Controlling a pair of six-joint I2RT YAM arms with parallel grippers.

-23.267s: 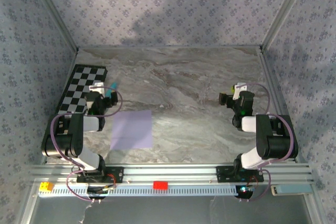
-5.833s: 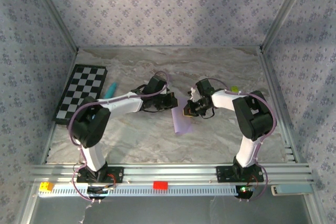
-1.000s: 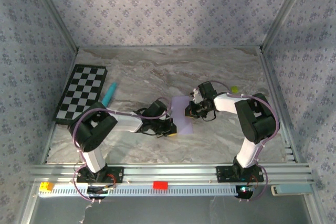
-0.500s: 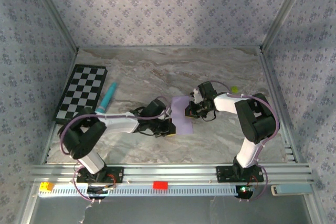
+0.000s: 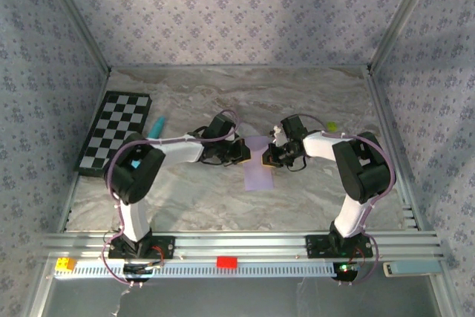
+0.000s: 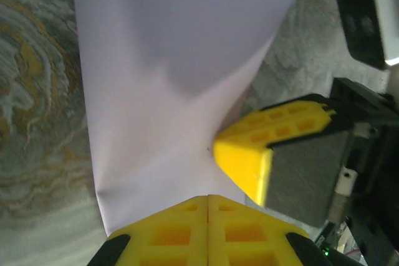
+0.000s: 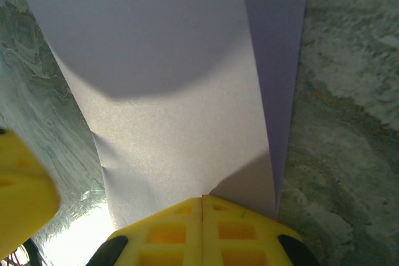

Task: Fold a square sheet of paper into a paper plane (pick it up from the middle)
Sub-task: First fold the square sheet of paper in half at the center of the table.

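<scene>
The square sheet of paper (image 5: 258,174) lies flat on the marble table, folded into a narrow pale lilac strip that runs away from the arms. My left gripper (image 5: 242,154) is shut, and its yellow tips (image 6: 208,199) rest on the sheet (image 6: 168,60) at its left edge about midway along. Facing it from the right, my right gripper (image 5: 269,158) is also shut, its tips (image 7: 202,200) pressed on the sheet (image 7: 174,91) where two layers overlap unevenly. The two grippers almost meet. A right finger (image 6: 246,157) shows in the left wrist view.
A black-and-white checkerboard (image 5: 115,130) lies at the far left with a teal pen (image 5: 156,125) beside it. A small yellow-green object (image 5: 331,126) sits behind the right arm. Patterned walls close three sides. A metal rail (image 5: 237,243) runs along the near edge.
My left gripper, shut, has slid from the strip's near left corner along its left edge to about midway. The right gripper has held still on the paper.
</scene>
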